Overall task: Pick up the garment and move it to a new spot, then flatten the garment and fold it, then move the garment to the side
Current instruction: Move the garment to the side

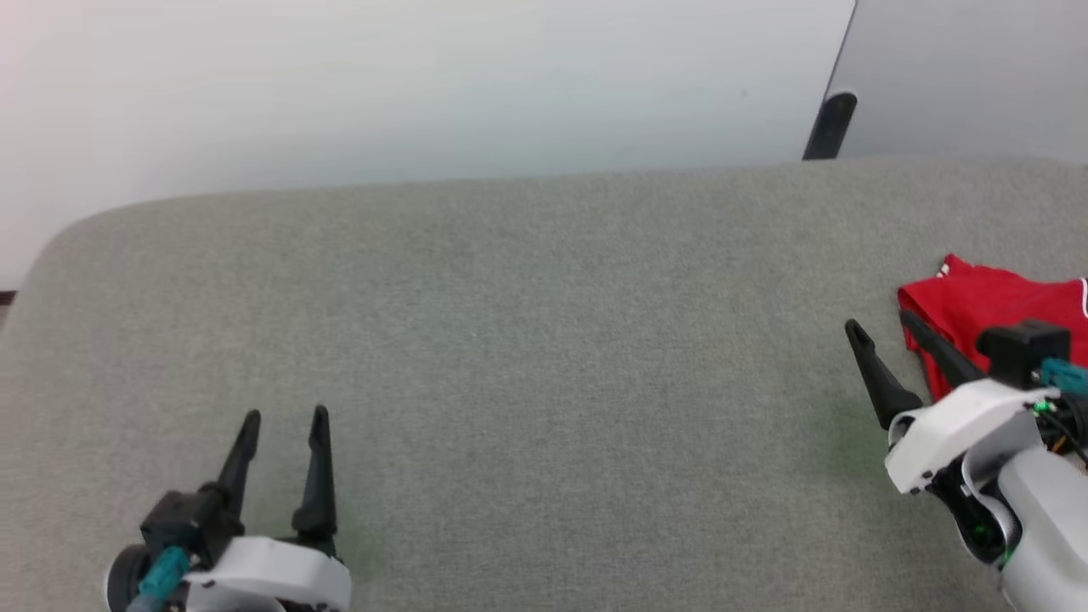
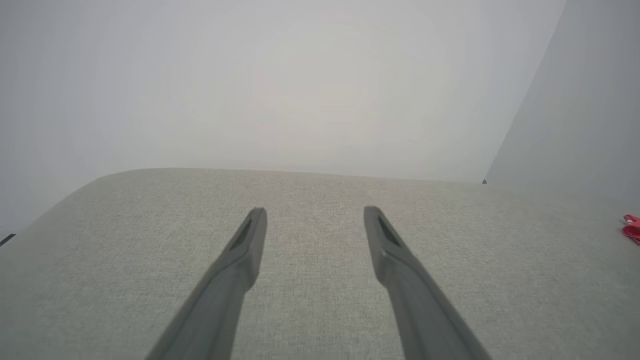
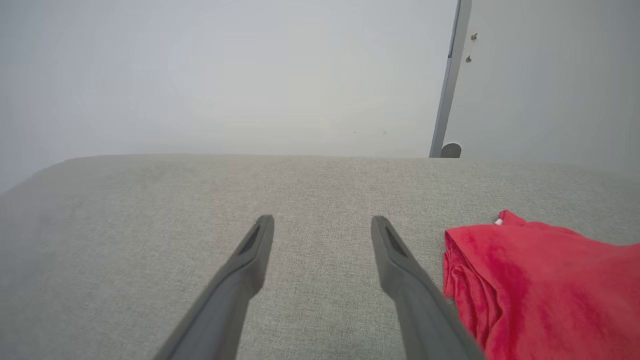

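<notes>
Surface: a pale grey, fabric-covered surface (image 1: 544, 340) with a rounded far-left corner, running across the head view.
Garment: a red, thin-fabric sports jersey (image 1: 994, 293) lies folded on the surface at the robot's far right, cut off by the right edge of the head view. A speck of white trim shows at its far-left corner.
Garment, right wrist view: the red fabric (image 3: 545, 280) has soft folds stacked along its left edge.
Garment, left wrist view: a small red patch (image 2: 632, 229) at the right edge, well apart from that arm's fingers.
Left jaws: spread apart and empty. The two long dark fingers (image 1: 319, 463) point away from the robot over bare grey fabric at the near left.
Left jaws, own view: fingers (image 2: 240, 255) apart, with plain surface between them.
Right jaws: spread wide and empty. The fingers (image 1: 880, 374) angle up and to the left, just beside the jersey's left edge.
Right jaws, own view: one finger (image 3: 410, 280) runs just beside the jersey's folded edge. It does not touch the fabric.
Background: a white wall (image 1: 425, 85) beyond the surface, with a dark upright post (image 1: 833, 126) at the far right, beside a grey panel (image 1: 977, 76).
</notes>
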Controlling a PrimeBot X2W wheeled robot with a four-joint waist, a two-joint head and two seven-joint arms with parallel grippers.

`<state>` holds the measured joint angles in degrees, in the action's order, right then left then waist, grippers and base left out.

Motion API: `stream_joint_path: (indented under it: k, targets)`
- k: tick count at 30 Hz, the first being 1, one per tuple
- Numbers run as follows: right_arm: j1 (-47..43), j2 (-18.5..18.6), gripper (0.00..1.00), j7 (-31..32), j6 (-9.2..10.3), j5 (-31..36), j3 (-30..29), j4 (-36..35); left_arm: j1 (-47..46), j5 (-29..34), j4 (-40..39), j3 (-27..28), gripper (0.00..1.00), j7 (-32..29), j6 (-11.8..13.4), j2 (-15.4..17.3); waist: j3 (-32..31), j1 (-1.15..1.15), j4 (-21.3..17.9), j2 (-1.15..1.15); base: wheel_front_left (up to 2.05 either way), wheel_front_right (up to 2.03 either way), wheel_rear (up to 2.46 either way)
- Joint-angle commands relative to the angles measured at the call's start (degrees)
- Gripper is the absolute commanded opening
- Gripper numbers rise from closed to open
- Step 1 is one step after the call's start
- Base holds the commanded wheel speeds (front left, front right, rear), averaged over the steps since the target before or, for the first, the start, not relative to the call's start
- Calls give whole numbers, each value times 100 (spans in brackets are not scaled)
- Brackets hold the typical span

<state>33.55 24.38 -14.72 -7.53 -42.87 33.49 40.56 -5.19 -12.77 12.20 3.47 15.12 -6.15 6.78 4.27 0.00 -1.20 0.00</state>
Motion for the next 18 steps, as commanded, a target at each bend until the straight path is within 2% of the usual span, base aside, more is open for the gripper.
stream_joint_path:
  k: [1,7,18]
  targets:
    - [-214,-31,100,-37,10,-19,-182,-135,126,-35,37,-17,100,-1,-34,-17,-184,0,143,0,0,0,0]
    - [-1052,12,100,-45,10,426,-1020,-923,361,37,-2,-142,100,-1,-7,-48,-256,0,204,0,0,0,0]
    - [-2769,-358,100,73,10,1307,-2383,-2602,986,278,-760,-227,100,2,221,-167,-236,0,262,0,0,0,0]
